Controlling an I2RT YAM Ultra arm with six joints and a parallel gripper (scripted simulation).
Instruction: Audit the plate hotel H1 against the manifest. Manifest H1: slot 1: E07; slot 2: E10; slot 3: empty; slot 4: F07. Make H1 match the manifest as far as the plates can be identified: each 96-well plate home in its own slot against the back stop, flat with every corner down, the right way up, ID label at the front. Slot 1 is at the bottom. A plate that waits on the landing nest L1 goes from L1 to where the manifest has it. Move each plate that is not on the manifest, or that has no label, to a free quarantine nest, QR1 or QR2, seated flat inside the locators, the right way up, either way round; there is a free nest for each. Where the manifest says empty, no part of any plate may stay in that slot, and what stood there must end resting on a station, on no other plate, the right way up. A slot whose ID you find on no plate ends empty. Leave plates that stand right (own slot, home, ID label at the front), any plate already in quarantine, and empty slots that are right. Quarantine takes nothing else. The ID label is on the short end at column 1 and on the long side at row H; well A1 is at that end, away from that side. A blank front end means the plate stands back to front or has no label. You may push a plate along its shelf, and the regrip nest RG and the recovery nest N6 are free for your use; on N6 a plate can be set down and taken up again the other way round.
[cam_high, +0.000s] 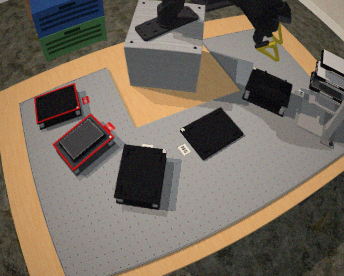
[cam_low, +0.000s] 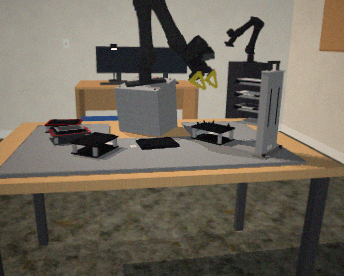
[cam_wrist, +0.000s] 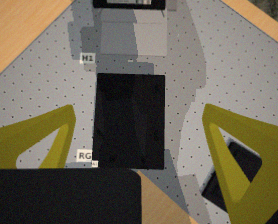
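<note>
Gripper (cam_wrist: 139, 150) hung wide open, nothing held. RG nest (cam_wrist: 131, 120) lay below, between the fingers; plate hotel H1 (cam_wrist: 129, 4) sat ahead, beyond the fingertips. Risk: a careless approach could clip the hotel's frame or knock a plate askew.

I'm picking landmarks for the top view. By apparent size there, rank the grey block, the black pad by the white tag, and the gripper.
1. Grey block
2. Black pad
3. Gripper; it's raised nearer the camera, yet smallest.
</note>
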